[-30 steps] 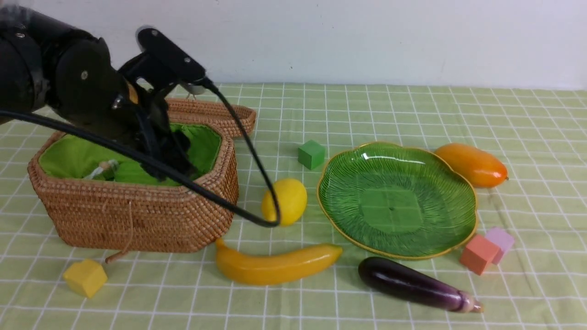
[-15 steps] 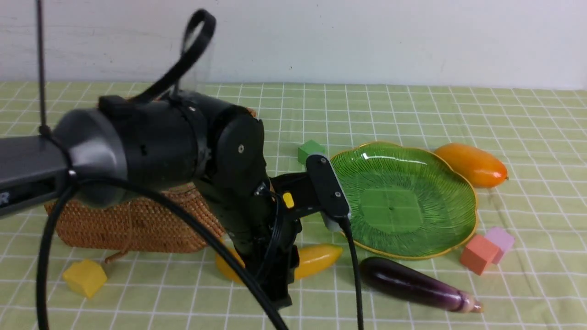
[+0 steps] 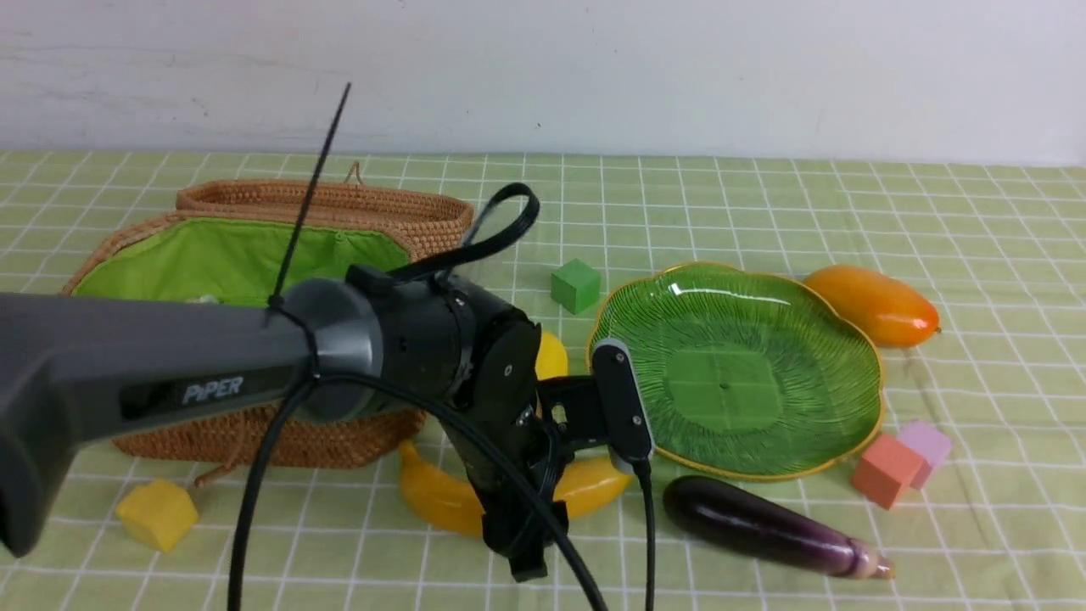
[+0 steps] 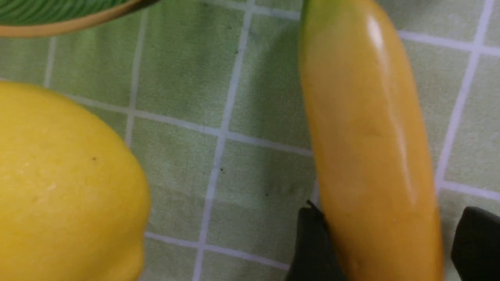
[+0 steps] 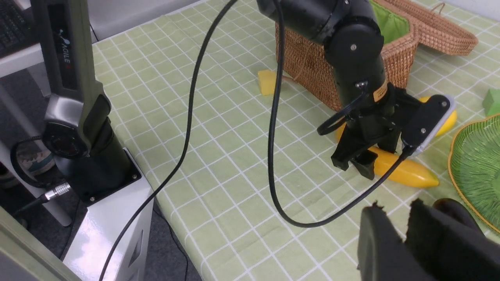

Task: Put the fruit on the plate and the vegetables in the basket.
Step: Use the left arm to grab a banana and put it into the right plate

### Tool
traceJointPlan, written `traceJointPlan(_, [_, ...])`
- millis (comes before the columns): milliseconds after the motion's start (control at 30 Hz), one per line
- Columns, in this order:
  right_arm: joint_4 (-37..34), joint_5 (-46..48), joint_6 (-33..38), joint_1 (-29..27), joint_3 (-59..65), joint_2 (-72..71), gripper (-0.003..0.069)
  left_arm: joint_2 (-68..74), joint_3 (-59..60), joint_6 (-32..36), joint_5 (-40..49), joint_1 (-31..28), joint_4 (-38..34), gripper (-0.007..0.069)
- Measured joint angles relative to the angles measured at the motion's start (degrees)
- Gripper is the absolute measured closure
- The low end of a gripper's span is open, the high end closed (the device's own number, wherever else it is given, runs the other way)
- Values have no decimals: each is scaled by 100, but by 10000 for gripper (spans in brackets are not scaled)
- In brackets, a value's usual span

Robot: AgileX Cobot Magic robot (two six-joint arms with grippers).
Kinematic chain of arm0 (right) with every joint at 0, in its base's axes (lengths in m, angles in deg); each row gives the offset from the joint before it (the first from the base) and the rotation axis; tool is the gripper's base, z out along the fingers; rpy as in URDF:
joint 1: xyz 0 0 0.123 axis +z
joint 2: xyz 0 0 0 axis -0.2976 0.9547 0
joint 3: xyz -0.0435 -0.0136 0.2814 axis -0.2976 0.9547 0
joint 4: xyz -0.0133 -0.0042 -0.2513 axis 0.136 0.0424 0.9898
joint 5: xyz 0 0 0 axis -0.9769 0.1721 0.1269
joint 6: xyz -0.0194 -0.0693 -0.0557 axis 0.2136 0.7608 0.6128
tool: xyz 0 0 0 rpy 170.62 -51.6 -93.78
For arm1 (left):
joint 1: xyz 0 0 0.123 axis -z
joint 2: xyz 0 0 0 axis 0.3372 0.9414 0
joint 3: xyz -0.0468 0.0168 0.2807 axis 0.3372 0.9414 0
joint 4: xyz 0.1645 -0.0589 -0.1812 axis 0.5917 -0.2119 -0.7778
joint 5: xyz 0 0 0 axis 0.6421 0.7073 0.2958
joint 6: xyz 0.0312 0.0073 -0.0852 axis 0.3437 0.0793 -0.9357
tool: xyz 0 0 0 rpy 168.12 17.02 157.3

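yellow-orange, the banana (image 4: pixel 375 164) lies between the parted fingers of the left gripper (image 4: pixel 390 218); that gripper has swung out from over the basket (image 3: pixel 339 441) within the last second and opened wider. one finger is right beside the fruit, perhaps touching, the other clearly apart, so nothing is gripped. the work seems to have turned to fruit, with closing and lifting the likely next step; the curved, glossy skin could slip or roll. the lemon (image 3: pixel 551 355) sits beyond this gripper, partly hidden by its arm, and the green plate (image 3: pixel 814 382) waits bare, beyond it and to its right. farther out past the plate, touching or nearly touching its rim, is the mango (image 3: pixel 874 305). the eggplant (image 3: pixel 764 526), to the gripper's right, still needs the basket, which stands to its left and beyond; whatever lies deep in the lining (image 3: pixel 237 255) cannot be made out. the right gripper (image 5: pixel 394 205) has its fingertips slightly apart, with nothing visible between them. under everything runs a pale green cloth (image 3: pixel 339 560) with white grid lines, dotted with small cubes, the green one (image 3: pixel 576 286) beyond the left gripper, the yellow one (image 3: pixel 158 514) to its left. a plain white wall (image 3: pixel 594 76) closes off the back, and a keyboard (image 5: pixel 15 33) shows at the room's edge.
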Motion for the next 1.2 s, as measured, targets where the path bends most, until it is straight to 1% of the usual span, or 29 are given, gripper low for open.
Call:
traceJointPlan(33, [0, 0, 0, 0, 0, 0, 531, 35, 0, -18, 32, 0, 10, 197])
traceJointPlan(67, [0, 0, 0, 0, 0, 0, 531, 43, -16, -69, 11, 2, 38, 242])
traceJointPlan(100, [0, 0, 0, 0, 0, 0, 531, 49, -16, -110, 11, 2, 45, 255])
traceJointPlan(133, [0, 0, 0, 0, 0, 0, 531, 50, -16, -204, 30, 7, 45, 302])
traceJointPlan(167, [0, 0, 0, 0, -4, 0, 531, 50, -21, -289, 36, 6, 45, 312])
traceJointPlan(233, [0, 0, 0, 0, -4, 0, 531, 61, -78, -384, 160, 6, 64, 310])
traceJointPlan(300, [0, 0, -24, 0, -4, 0, 531, 72, -212, -428, 501, 6, 71, 309])
traceJointPlan(333, [0, 0, -24, 0, -4, 0, 531, 72, -227, -428, 501, 6, 71, 309])
traceJointPlan(367, [33, 0, -105, 0, -4, 0, 531, 52, -356, -439, 805, 20, 71, 309])
traceJointPlan(400, [50, 0, -136, 0, -4, 0, 531, 36, -417, -448, 901, 34, 64, 309])
traceJointPlan(467, [191, 0, -313, 0, -4, 0, 531, -105, -615, -453, 1094, 92, 17, 309])
traceJointPlan(500, [443, 0, -561, 0, -4, 0, 531, -275, -851, -484, 1152, 172, -69, 309])
traceJointPlan(533, [544, 0, -628, 0, -4, 0, 531, -338, -937, -493, 1152, 202, -125, 309])
traceJointPlan(633, [1069, -11, -1216, 0, -4, 0, 531, -555, -1363, -618, 958, 314, -393, 309])
traceJointPlan(767, [1859, -131, -1835, 0, -4, 0, 531, -489, -1833, -801, 6, 354, -1053, 309])
traceJointPlan(867, [2192, -258, -2132, 0, -4, 0, 531, -198, -2069, -827, -571, 354, -1360, 309])
traceJointPlan(933, [2374, -342, -2297, 0, -4, 0, 531, 58, -2286, -838, -800, 354, -1590, 309])
traceJointPlan(1067, [2717, -396, -2637, 0, -4, 0, 531, 641, -2757, -845, -991, 354, -1951, 309])
traceJointPlan(1200, [2804, -459, -2701, 0, -4, 0, 531, 1009, -3086, -851, -1025, 354, -2032, 309])
